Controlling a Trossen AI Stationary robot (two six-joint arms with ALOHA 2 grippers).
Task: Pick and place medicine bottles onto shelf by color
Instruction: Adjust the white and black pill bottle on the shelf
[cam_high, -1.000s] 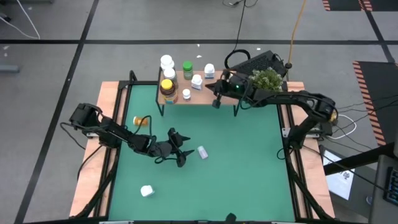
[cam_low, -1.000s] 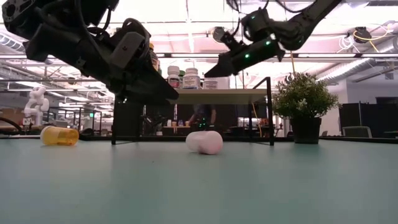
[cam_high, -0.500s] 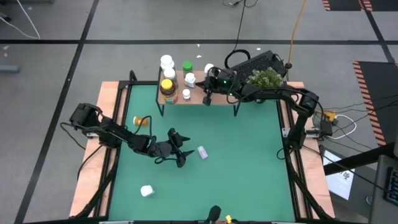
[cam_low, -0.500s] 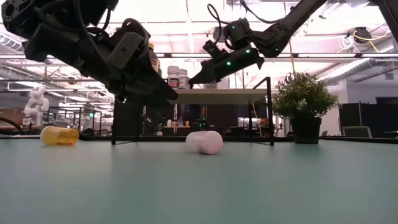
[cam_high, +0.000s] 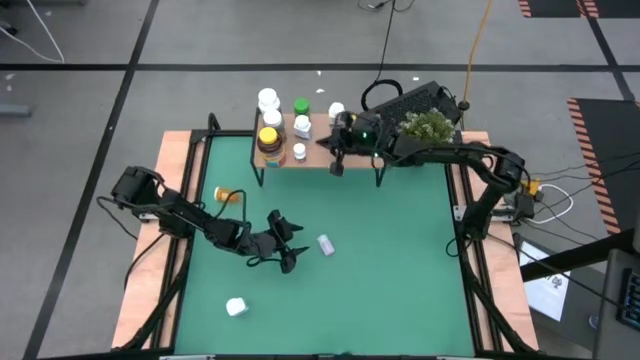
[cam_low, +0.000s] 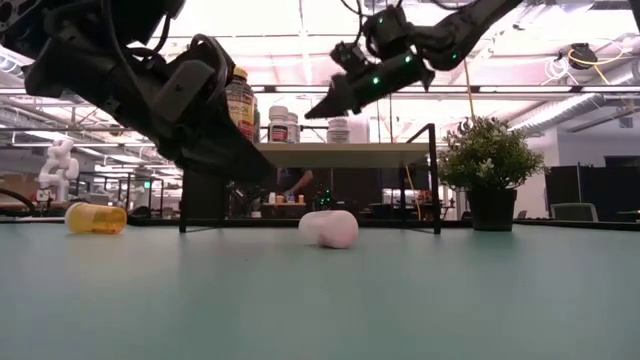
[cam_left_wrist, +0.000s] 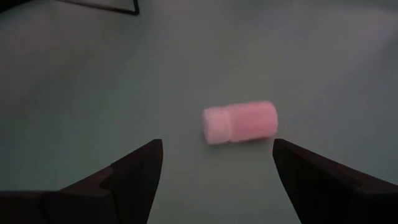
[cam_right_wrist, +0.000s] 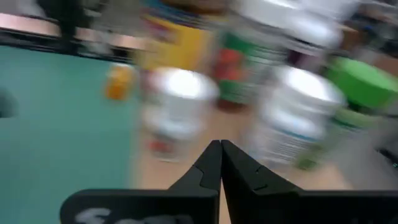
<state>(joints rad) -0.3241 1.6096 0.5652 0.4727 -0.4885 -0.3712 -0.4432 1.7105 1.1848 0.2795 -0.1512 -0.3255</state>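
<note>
Around the shelf: here the shelf (cam_high: 318, 150) stands at the far edge of the green bench (cam_high: 400, 260), and a potted plant (cam_high: 430, 126) sits just beside its right end with a dark keyboard-like thing (cam_high: 420, 98) behind that.
In the way: the bottles on the shelf (cam_high: 282, 125) crowd its left half, an amber one with a yellow lid (cam_high: 268, 141) at the front left corner, white ones and a green-capped one (cam_high: 301, 106) behind (in the right wrist view they are smeared, so labels cannot be read).
Right arm: it reaches from the bench's right side across the plant to the shelf; the right gripper (cam_high: 337, 158) hangs over the shelf's front edge near the middle, clenched tight and empty, fingers (cam_right_wrist: 211, 165) pressed together.
Left arm: it stretches low from the bench's left edge, well in front of the shelf; the left gripper (cam_high: 290, 248) is spread wide, holding nothing, aimed at the lying white bottle (cam_left_wrist: 239, 122).
That bottle: short, capped, on its side, apart from both fingers.
Other strays: an orange bottle (cam_high: 228, 194) lies to the left of the shelf's left leg; a white jar (cam_high: 236, 307) sits far from the shelf, near the front.
</note>
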